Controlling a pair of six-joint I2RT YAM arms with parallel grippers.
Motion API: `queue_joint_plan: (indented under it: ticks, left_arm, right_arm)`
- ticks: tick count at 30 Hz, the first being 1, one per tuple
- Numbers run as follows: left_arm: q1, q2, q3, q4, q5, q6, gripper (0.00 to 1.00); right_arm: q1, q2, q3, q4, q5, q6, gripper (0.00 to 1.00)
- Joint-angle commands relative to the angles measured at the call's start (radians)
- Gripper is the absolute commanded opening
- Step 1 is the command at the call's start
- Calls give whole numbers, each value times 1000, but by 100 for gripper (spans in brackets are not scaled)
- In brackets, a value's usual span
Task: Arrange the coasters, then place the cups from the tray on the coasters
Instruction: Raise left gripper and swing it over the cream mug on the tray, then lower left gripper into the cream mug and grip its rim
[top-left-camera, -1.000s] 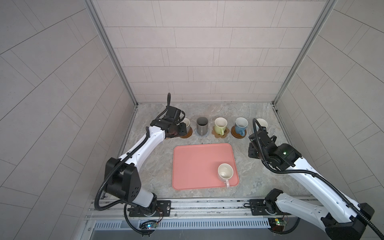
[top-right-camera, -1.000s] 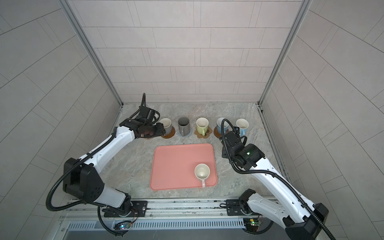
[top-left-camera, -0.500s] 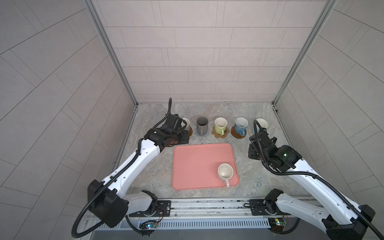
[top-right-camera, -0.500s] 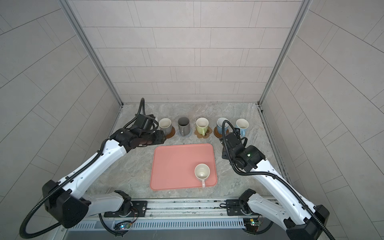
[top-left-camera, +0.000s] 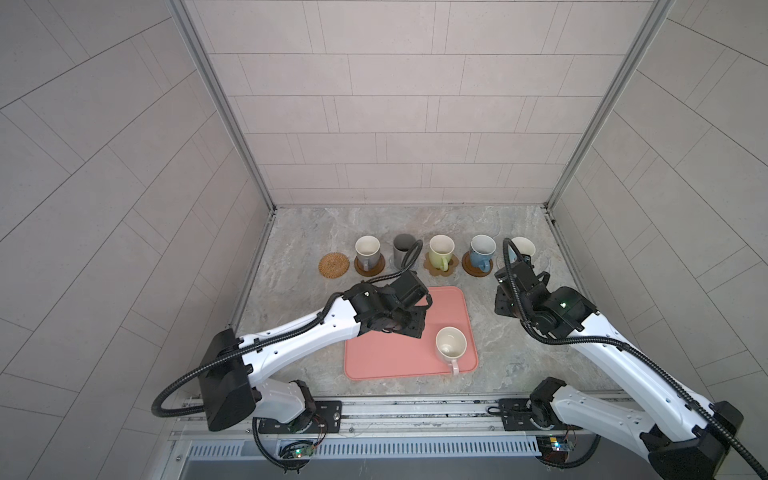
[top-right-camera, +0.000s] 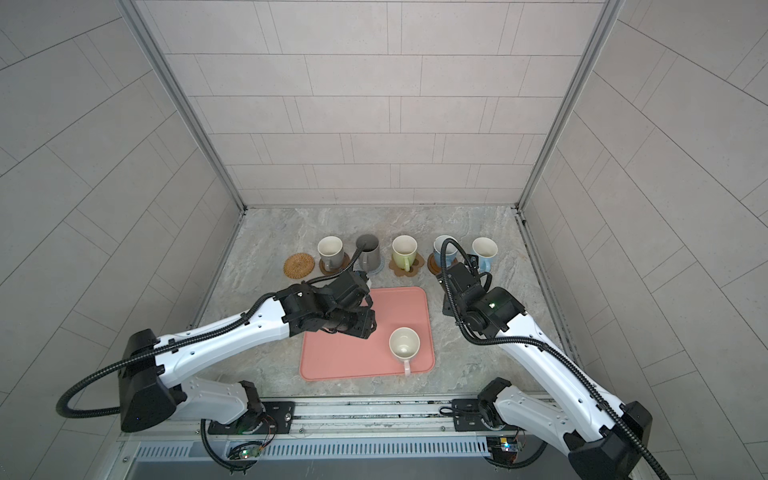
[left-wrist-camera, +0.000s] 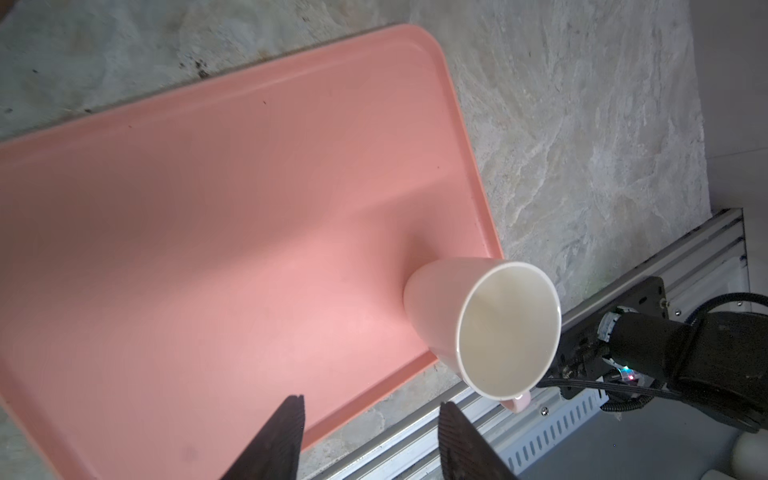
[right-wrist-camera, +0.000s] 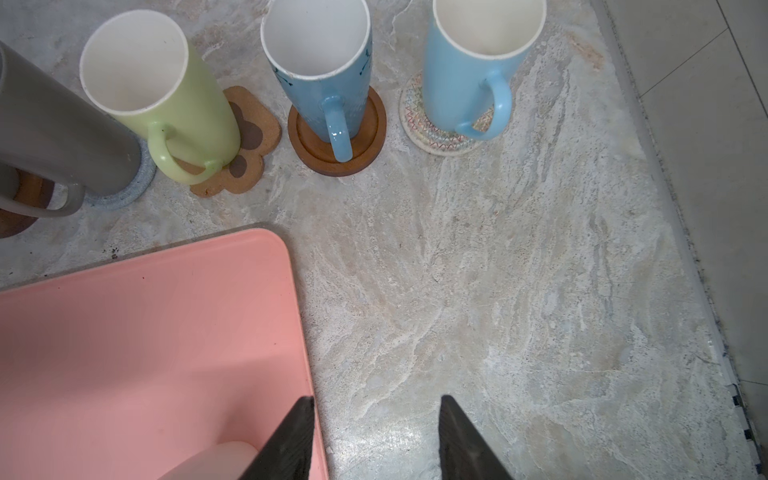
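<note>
One pale cup with a pink handle (top-left-camera: 451, 345) (left-wrist-camera: 498, 324) stands on the salmon tray (top-left-camera: 386, 357) near its front right corner. My left gripper (top-left-camera: 409, 326) (left-wrist-camera: 372, 409) hovers open over the tray just left of that cup and holds nothing. My right gripper (top-left-camera: 502, 303) (right-wrist-camera: 376, 399) is open and empty above the table by the tray's far right corner (right-wrist-camera: 270, 249). Along the back, the grey-handled cup (top-left-camera: 367, 249), dark grey cup (top-left-camera: 402, 246), green cup (right-wrist-camera: 158, 83) and two blue cups (right-wrist-camera: 320, 70) (right-wrist-camera: 469, 62) stand on coasters. The rattan coaster (top-left-camera: 333, 264) lies bare.
The paw coaster (right-wrist-camera: 249, 137), a wooden disc (right-wrist-camera: 365, 137) and a beige crochet mat (right-wrist-camera: 419, 124) show under their cups. Tiled walls close in the marble table (top-left-camera: 519, 357) on three sides. A metal rail (top-left-camera: 415, 409) runs along the front edge.
My left arm has swung from the grey-handled cup at the back left forward and right over the tray, toward the pink-handled cup. The right arm has hardly moved.
</note>
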Motion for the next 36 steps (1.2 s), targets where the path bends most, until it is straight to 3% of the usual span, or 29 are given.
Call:
queue_joint_plan:
  ticks: [1, 16, 36]
  left_arm:
    - [-65, 18, 15, 8, -17, -65, 58]
    - [-221, 176, 104, 6, -1, -97, 61]
    - [-269, 359, 278, -125, -38, -112, 65]
  right_arm:
    - [-5, 7, 0, -1, 15, 0, 51]
    - [-94, 4, -31, 45, -55, -85, 53]
    - [-215, -47, -61, 65, -147, -147, 54]
